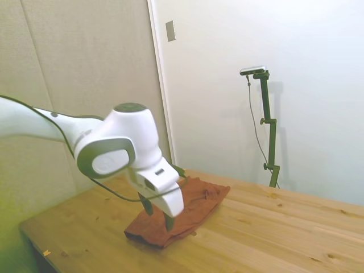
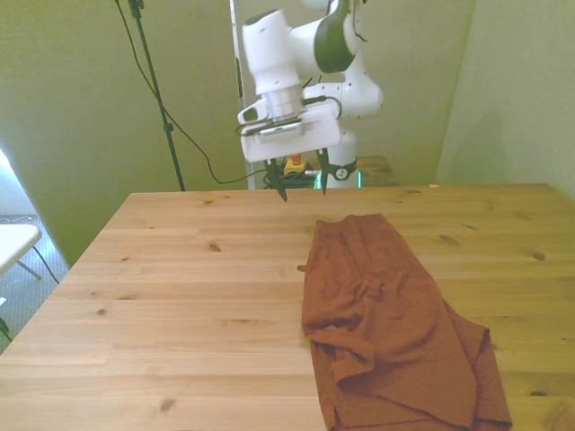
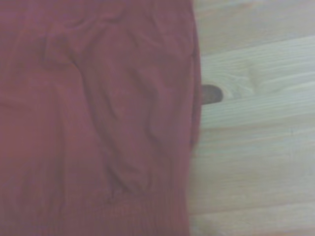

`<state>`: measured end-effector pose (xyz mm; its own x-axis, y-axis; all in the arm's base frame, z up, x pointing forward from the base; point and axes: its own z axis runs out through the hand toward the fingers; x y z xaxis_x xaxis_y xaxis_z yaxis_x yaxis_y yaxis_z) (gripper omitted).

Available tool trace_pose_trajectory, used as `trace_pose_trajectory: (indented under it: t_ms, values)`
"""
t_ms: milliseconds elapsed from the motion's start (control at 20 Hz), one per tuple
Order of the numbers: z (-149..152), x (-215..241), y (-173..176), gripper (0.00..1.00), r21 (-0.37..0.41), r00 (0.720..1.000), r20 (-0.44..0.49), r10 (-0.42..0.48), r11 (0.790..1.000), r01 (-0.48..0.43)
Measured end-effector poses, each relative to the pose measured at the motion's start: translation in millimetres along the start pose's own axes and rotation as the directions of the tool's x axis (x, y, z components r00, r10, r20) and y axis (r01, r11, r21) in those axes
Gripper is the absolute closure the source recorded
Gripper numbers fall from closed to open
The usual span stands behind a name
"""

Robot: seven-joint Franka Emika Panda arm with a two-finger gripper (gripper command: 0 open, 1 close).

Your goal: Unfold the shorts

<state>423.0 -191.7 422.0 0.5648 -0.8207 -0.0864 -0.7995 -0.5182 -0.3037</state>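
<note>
Side camera oblique, front camera facing, both sharing shorts [image 1: 179, 210], wrist close overhead

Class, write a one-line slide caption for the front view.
Open gripper poised above the wooden table, apart from the folded rust-brown shorts.

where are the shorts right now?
The shorts lie folded on the table toward the front view's right, running from near the far edge to the bottom of the picture; the open gripper hangs by their waistband, not touching them.

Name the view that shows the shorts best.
The front view: the shorts lie almost whole, unobstructed, folds visible. In the side view the arm hides part of them. The wrist view gives only a blurred close patch and one edge.
</note>
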Motion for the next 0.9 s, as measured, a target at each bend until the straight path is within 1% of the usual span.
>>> trace_pose_trajectory:
  t_ms: [100, 150, 200, 300, 400, 500, 550, 900]
  values:
    - [23, 20, 8, 0.00, 0.044, 0.995, 0.104, -0.004, 0.999, 0.000]
    - [35, 27, 7, 0.00, 0.062, 0.987, 0.159, -0.011, 0.998, 0.001]
    - [45, 33, 5, 0.00, 0.077, 0.977, 0.212, -0.021, 0.997, 0.005]
    - [57, 40, 1, 0.00, 0.112, 0.947, 0.315, -0.056, 0.993, 0.022]
    - [61, 44, 0, 0.00, 0.133, 0.922, 0.379, -0.086, 0.990, 0.038]
    - [59, 45, 1, 0.00, 0.148, 0.908, 0.404, -0.109, 0.988, 0.053]
    - [58, 44, 2, 1.00, 0.154, 0.904, 0.411, -0.117, 0.986, 0.057]
    - [62, 43, 7, 1.00, 0.168, 0.895, 0.424, -0.142, 0.983, 0.076]
